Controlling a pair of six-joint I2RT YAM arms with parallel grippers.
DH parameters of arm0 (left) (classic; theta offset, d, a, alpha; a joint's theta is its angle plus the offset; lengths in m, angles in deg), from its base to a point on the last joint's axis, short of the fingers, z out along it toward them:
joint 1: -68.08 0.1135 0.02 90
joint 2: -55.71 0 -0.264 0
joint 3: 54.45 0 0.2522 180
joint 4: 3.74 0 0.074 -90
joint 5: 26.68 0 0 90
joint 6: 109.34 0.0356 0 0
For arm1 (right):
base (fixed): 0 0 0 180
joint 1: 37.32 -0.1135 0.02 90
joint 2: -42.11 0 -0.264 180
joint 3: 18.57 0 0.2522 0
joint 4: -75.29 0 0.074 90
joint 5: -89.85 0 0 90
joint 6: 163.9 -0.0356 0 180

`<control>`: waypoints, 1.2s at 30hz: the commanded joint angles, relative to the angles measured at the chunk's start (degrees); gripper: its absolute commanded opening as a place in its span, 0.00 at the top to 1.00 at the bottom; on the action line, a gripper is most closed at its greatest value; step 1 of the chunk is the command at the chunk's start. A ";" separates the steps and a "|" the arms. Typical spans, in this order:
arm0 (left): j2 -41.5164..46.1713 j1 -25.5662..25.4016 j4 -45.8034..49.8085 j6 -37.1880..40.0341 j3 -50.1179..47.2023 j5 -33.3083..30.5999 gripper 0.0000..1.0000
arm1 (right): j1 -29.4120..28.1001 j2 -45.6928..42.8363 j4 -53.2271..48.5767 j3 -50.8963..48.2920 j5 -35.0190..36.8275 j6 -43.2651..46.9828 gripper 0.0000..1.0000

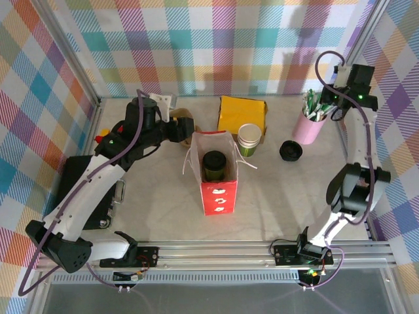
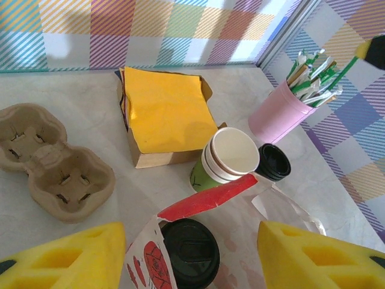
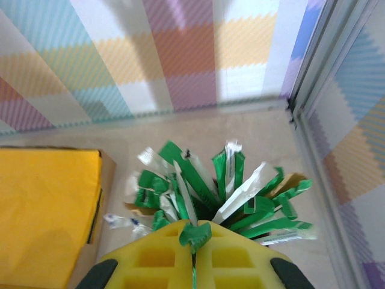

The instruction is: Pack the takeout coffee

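The takeout coffee (image 1: 214,165), a green cup under a black lid (image 2: 191,253), stands inside the open red-and-white paper bag (image 1: 216,193) in the middle of the table. My left gripper (image 1: 185,129) hovers at the bag's back left corner. It is open, and its yellow fingers (image 2: 66,259) stand wide on either side of the bag's mouth (image 2: 207,201). My right gripper (image 1: 325,98) is above the pink cup (image 1: 309,127) at the back right. Its pads are shut on one green stick (image 3: 198,232), with the other sticks (image 3: 234,186) fanning out beyond.
A box of yellow napkins (image 1: 242,114) sits behind the bag. A stack of green-and-white cups (image 1: 249,139) and a pile of black lids (image 1: 291,150) stand to its right. A cardboard cup carrier (image 2: 54,162) lies back left, and a black case (image 1: 85,190) sits at the left edge.
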 commanded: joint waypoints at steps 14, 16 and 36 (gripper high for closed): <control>6.74 0.27 -0.31 1.63 -2.60 -0.14 0.41 | -1.44 -18.82 -3.16 5.88 -16.58 -8.93 0.93; 7.38 0.27 -0.08 1.96 -2.68 -0.20 0.40 | -2.75 -20.06 -2.93 6.30 -22.81 -12.81 0.94; 9.89 0.36 3.37 -1.35 -4.92 -8.26 0.40 | -48.27 -22.92 -6.55 -4.82 -19.52 -10.38 0.95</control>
